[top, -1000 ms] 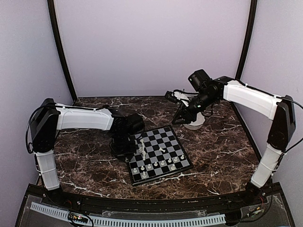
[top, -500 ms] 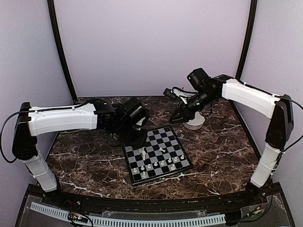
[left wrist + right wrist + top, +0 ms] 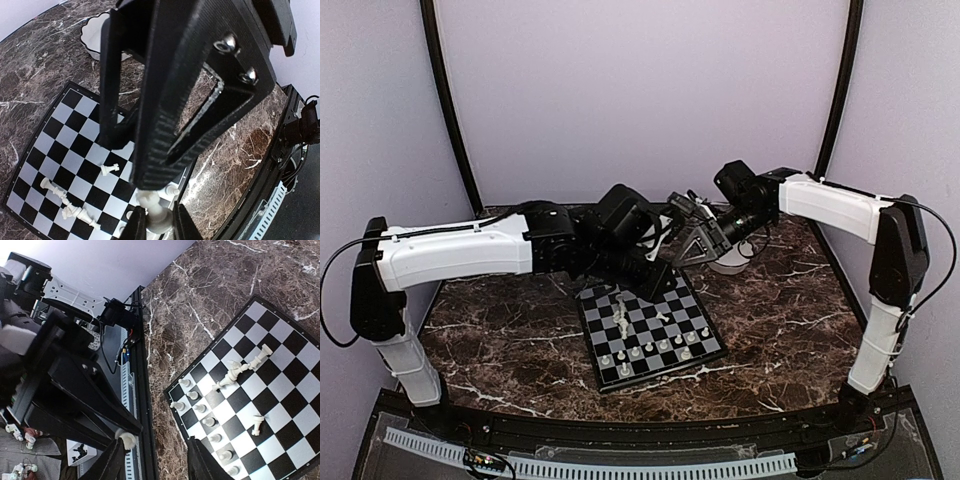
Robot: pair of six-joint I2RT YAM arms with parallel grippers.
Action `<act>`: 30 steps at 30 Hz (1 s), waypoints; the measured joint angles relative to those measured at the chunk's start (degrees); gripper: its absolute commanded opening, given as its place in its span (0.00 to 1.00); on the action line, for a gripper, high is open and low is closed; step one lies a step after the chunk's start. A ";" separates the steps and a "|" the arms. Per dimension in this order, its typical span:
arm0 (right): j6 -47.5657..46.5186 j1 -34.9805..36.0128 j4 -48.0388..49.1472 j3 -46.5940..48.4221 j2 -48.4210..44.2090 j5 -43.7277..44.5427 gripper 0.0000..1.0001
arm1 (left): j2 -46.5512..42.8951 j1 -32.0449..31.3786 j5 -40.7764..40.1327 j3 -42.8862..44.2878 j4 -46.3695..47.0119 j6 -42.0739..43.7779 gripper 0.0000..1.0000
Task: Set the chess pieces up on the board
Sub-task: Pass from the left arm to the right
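Chess piece (image 3: 158, 220) — now beside right gripper (image 3: 156, 444)

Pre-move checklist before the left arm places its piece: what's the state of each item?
1. Left gripper grip on chess piece: ok, shut on it.
2. Right gripper free: ok, jaws apart, nothing between them.
3. Arm-to-arm clearance: not ok, both grippers crowd together above the far edge of the board.
4. Pieces upright: not ok, toppled pieces lie mid-board; the near row stands.
5. Target square free: cannot tell.
6. Bowl contents: cannot tell, mostly hidden.
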 measured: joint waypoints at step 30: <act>1.77 -0.04 -0.35 -1.07 0.00 -5.88 0.00 | 2.91 -1.27 -3.04 3.08 -0.04 2.80 0.12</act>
